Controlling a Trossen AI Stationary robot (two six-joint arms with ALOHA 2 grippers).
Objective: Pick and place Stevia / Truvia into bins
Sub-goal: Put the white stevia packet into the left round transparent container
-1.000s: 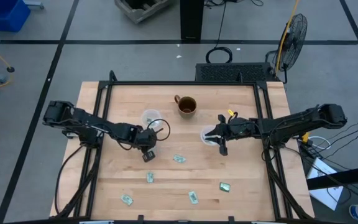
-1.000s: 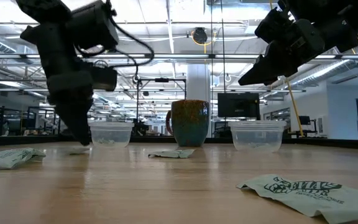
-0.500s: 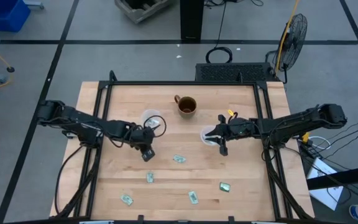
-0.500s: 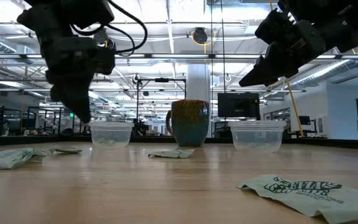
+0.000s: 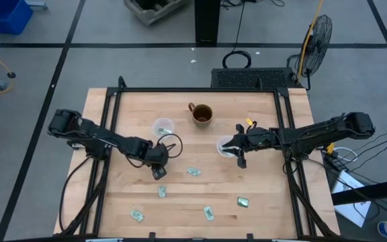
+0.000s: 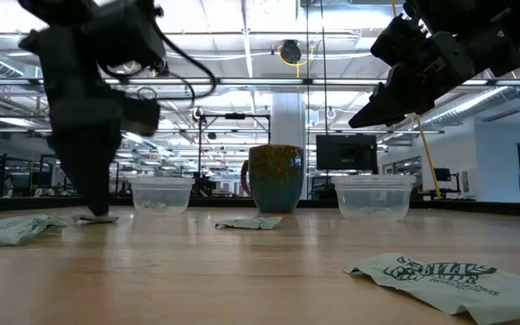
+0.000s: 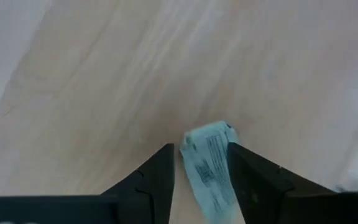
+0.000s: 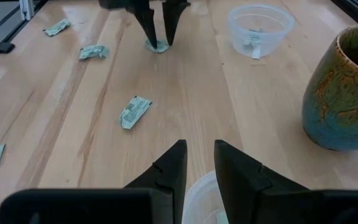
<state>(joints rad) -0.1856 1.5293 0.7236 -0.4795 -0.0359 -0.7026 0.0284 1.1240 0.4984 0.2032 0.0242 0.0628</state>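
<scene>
while the right gripper point(image 5: 237, 152) hangs open over a bin point(image 5: 225, 147), the left gripper point(image 5: 158, 173) straddles a packet point(image 7: 209, 163), open.

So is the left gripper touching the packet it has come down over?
Cannot tell. In the left wrist view the left gripper straddles the packet, fingers open, but no view settles contact.

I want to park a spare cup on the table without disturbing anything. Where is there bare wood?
Free: the back corners either side of the mug, and the right front corner beyond the packet. Crowded: the middle band, where the left gripper straddles a packet near the left cup and the right gripper hangs over the right cup; loose packets dot the front.
</scene>
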